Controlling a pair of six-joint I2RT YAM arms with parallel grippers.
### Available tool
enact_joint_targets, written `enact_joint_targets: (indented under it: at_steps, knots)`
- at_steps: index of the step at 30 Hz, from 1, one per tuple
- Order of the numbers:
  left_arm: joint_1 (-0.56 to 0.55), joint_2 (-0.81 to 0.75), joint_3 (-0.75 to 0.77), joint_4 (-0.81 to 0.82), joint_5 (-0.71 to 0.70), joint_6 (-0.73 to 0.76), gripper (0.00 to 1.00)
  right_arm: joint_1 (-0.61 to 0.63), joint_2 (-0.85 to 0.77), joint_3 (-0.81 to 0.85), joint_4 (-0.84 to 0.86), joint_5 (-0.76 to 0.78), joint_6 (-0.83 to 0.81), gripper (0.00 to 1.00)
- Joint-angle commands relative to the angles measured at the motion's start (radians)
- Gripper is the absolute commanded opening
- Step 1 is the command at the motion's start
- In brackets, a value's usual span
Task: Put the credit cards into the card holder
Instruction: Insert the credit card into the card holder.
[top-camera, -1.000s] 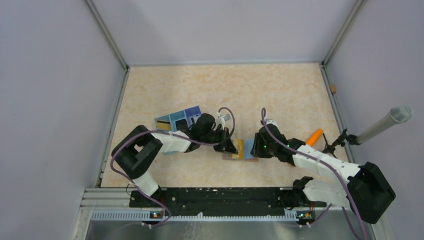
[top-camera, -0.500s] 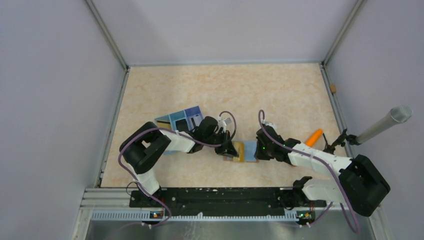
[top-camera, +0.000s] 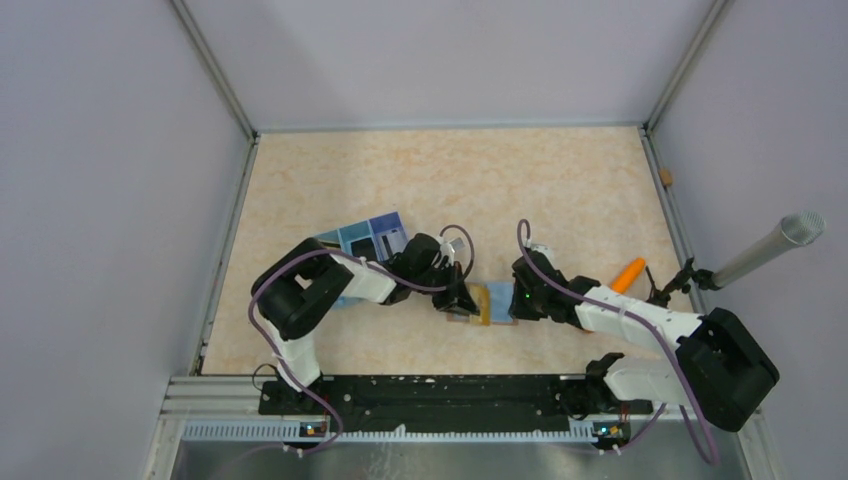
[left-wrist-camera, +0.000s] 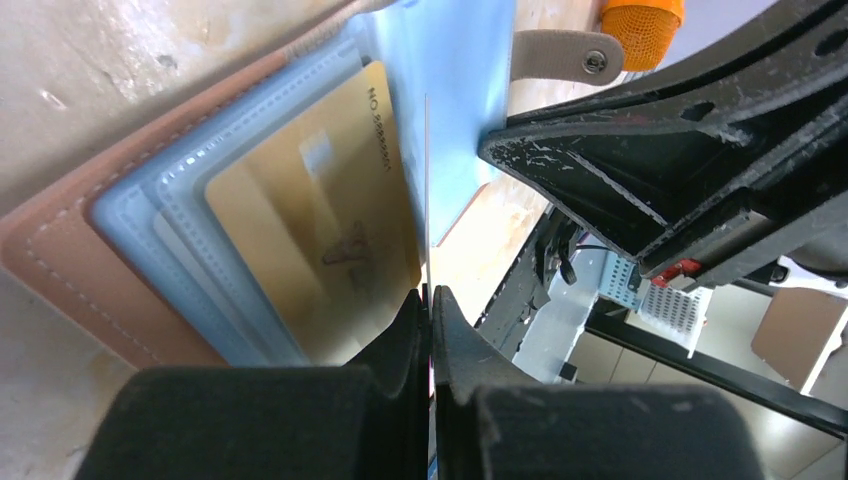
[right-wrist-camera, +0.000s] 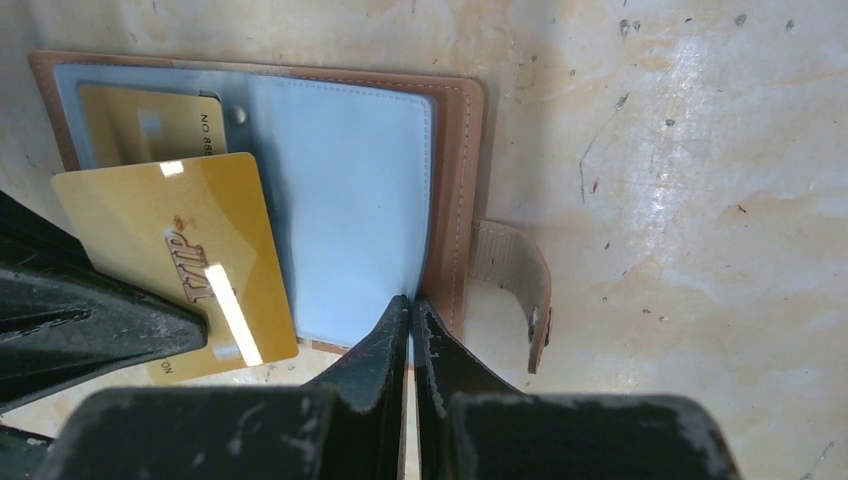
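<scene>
My left hand (left-wrist-camera: 430, 300) is clamped flat on a gold card (right-wrist-camera: 180, 262), holding it skewed over the left half of the open wallet (right-wrist-camera: 455, 150). My right hand (right-wrist-camera: 410, 308) is pressed together on the near edge of the wallet's pale blue inner leaf (right-wrist-camera: 350, 200), apparently pinning it to the table (right-wrist-camera: 650, 200). A second gold card (right-wrist-camera: 140, 125) already sits in a clear sleeve on the left half. Risks, in my judgement: the held card is not lined up with any sleeve mouth, so a push now could buckle it or ride it over the sleeves. The grip reaches well in over the card, but a twist could still let the card slip. The two hands are close and could collide. If the right pinch fails, the wallet would slide with the push. The right wrist view shows the held card's face and its overlap with the wallet. The left wrist view shows it only edge-on, as a thin line, but shows the stacked sleeves better. The overhead view confirms only that both hands meet at the wallet.
</scene>
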Motion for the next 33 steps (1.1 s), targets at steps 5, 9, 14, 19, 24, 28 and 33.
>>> enact_joint_targets:
  at_steps: [5,9,14,19,24,28,33]
  knots:
    - [-0.004,0.042,0.043,0.027,-0.001,-0.066,0.0,0.004,0.016,0.006,-0.051,0.052,0.006,0.0]
    - [-0.004,0.053,0.044,0.001,-0.014,-0.069,0.0,0.003,0.007,0.008,-0.065,0.062,0.007,0.0]
    - [-0.002,0.057,0.051,-0.046,-0.016,-0.04,0.0,0.003,-0.002,0.006,-0.077,0.071,0.008,0.0]
    - [0.01,0.056,0.07,-0.114,-0.016,0.012,0.0,0.003,-0.007,0.007,-0.083,0.073,0.008,0.0]
    - [0.033,0.062,0.085,-0.166,-0.001,0.059,0.0,0.003,-0.01,0.009,-0.09,0.075,0.008,0.0]
    - [0.036,0.066,0.106,-0.219,-0.005,0.097,0.0,0.003,-0.011,0.008,-0.09,0.073,0.01,0.0]
    - [0.037,0.089,0.128,-0.205,0.018,0.103,0.0,0.004,-0.01,0.009,-0.088,0.07,0.011,0.0]
